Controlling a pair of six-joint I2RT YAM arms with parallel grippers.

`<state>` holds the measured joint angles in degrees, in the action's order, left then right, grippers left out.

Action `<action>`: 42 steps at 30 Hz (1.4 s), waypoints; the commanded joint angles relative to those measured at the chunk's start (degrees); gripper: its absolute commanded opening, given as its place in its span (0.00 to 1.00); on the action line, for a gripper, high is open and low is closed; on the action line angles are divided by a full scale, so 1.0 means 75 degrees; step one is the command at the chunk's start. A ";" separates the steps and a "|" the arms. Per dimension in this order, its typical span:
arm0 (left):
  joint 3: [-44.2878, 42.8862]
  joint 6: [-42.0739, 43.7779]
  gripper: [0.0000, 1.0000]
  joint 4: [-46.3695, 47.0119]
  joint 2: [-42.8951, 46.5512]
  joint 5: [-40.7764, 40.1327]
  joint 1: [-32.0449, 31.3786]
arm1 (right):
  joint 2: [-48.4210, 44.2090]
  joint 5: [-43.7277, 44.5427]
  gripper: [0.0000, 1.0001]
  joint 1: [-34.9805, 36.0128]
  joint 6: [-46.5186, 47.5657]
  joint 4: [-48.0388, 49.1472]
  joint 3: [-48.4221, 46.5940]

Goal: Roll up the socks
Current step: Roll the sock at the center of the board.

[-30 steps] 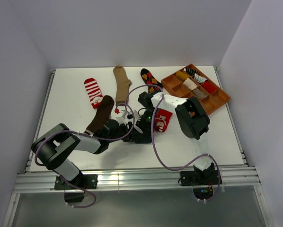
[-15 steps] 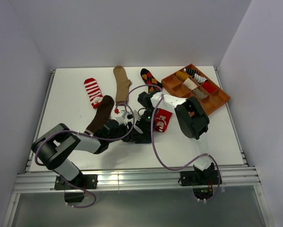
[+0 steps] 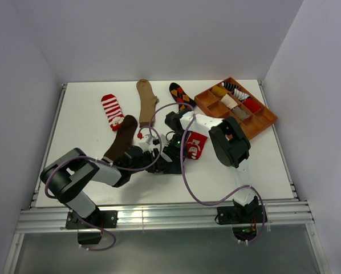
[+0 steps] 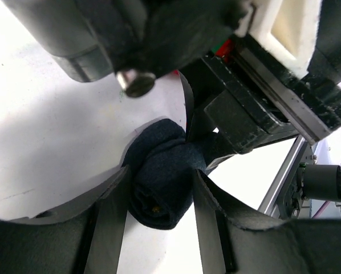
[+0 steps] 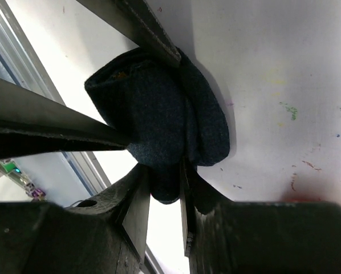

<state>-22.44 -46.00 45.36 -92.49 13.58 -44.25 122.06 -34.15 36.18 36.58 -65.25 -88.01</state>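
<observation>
A navy sock (image 4: 159, 191) is rolled into a tight bundle on the white table. My left gripper (image 4: 160, 184) is half open, a finger on each side of the roll. My right gripper (image 5: 165, 178) is shut on an edge of the same navy sock (image 5: 159, 114), coming from the opposite side. In the top view both grippers, left (image 3: 157, 158) and right (image 3: 171, 153), meet at mid-table and hide the roll. A red sock with a picture (image 3: 197, 145) lies just right of them. A dark brown sock (image 3: 121, 138) lies to the left.
A red-white striped sock (image 3: 112, 110), a tan sock (image 3: 146, 98) and a black argyle sock (image 3: 182, 96) lie flat at the back. A brown wooden compartment tray (image 3: 265, 124) holding rolled socks stands at the back right. Cables loop over the arms.
Both arms have barely moved. The grip of my right gripper on the navy sock is unchanged.
</observation>
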 commanded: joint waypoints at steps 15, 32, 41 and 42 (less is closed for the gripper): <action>0.0695 -0.0160 0.54 -0.0471 0.0929 -0.0100 -0.0112 | 0.0413 0.0862 0.26 -0.0172 -0.0342 0.1705 0.0051; -0.0125 0.0051 0.55 -0.0529 0.0391 -0.0183 -0.0053 | 0.0530 0.0850 0.26 -0.0172 -0.0330 0.1552 0.0004; 0.0026 -0.0417 0.55 0.0454 -0.0067 0.0005 -0.0053 | 0.0624 0.0862 0.26 -0.0172 -0.0330 0.1493 -0.0078; -0.0020 -0.0464 0.54 0.0409 -0.0160 0.0005 -0.0053 | 0.0635 0.0874 0.26 -0.0161 -0.0330 0.1482 -0.0078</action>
<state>-21.93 -47.79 43.79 -92.18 12.78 -44.69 122.83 -35.22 35.20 32.16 -64.40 -88.49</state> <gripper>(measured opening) 0.545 0.294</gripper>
